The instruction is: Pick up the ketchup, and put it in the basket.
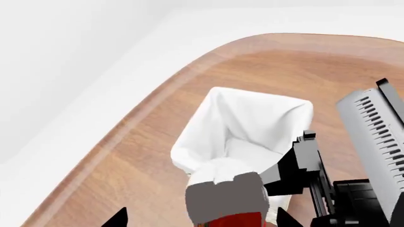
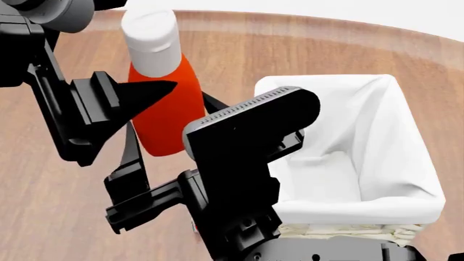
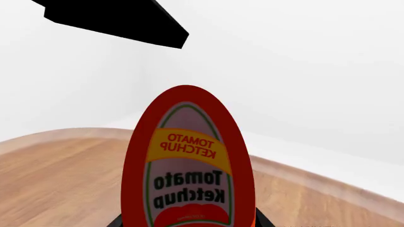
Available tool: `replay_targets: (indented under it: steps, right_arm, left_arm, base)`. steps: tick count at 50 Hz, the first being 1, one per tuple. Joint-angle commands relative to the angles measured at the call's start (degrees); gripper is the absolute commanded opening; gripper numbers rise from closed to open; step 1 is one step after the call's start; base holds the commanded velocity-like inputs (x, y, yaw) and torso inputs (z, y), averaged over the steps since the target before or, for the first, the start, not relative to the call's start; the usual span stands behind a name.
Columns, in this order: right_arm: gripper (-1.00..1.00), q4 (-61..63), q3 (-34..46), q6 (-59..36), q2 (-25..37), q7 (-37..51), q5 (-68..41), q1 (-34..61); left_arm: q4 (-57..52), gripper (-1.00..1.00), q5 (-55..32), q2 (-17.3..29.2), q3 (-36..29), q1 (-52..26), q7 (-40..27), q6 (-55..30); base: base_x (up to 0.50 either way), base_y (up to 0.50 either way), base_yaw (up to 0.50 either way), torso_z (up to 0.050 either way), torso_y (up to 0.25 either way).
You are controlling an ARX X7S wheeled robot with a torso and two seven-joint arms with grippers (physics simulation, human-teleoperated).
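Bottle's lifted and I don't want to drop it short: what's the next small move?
Probably shift the right pincer to the robot's right: the bottle hangs upright beside the basket, not yet over its opening.

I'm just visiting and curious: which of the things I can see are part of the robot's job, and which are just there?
Part of the job:
- ketchup, lifted off the table, upright
- basket, with a white cloth lining, nothing visible inside
- right gripper, its fingers against the ketchup

Just there:
- wooden table
- left gripper, near the ketchup
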State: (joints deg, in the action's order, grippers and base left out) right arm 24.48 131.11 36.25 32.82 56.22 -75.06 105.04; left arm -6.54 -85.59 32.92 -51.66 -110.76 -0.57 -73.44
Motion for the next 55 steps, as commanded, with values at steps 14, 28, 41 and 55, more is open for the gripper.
replay_targets:
  steps: [14,28,41,55]
  right_arm:
    - [-1.0,-1.54,-1.13,-0.36,4.46,-1.59,-0.36,-0.76]
    - [-1.0,0.82,-0.46,-2.67,9.62,-1.57,-2.37,2.33]
    - [-1.0,5.66,1.58,-7.02,15.25,-1.06,-3.55,6.47]
    - [-1.0,7.84,2.05,-11.91,19.16,-1.75,-9.19,11.82]
  left_arm:
    - [-3.8,1.0,-1.91,4.09,2.19,0.12,-1.24,1.28]
    - [-14.09,1.0,-7.1,12.74,7.21,4.32,-8.36,5.39]
    - [-28.24,1.0,-13.93,21.88,12.47,21.6,-33.31,21.62]
    - [-49.54,1.0,6.3,30.95,15.49,55.65,-46.4,44.11]
  base:
    - [0.0,0.0,0.0,0.0,0.001]
    - [0.0,0.0,0.0,0.0,0.0]
    - [0.0,0.0,0.0,0.0,0.001]
    - [0.0,0.0,0.0,0.0,0.0]
